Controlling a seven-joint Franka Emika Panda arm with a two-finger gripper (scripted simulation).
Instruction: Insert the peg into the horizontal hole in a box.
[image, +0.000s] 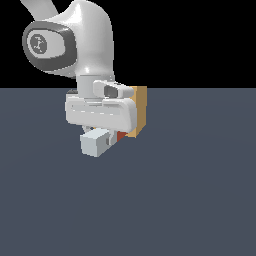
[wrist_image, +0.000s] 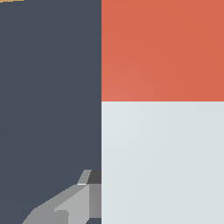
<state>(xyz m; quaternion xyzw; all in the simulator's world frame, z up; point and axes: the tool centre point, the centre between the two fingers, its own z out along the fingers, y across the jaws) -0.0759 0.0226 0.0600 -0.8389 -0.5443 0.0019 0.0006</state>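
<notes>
We see the white arm's gripper (image: 100, 131) clamped on the long grey-white, red-ended square peg (image: 95, 142), its red tip beside the tan cube box (image: 140, 107).

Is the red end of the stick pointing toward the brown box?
Yes, in the exterior view the peg's red end sits right beside the box, while its grey-white end points away from it.

The white arm hangs low, its gripper (image: 102, 137) clamped on the peg (image: 96, 142)
</notes>
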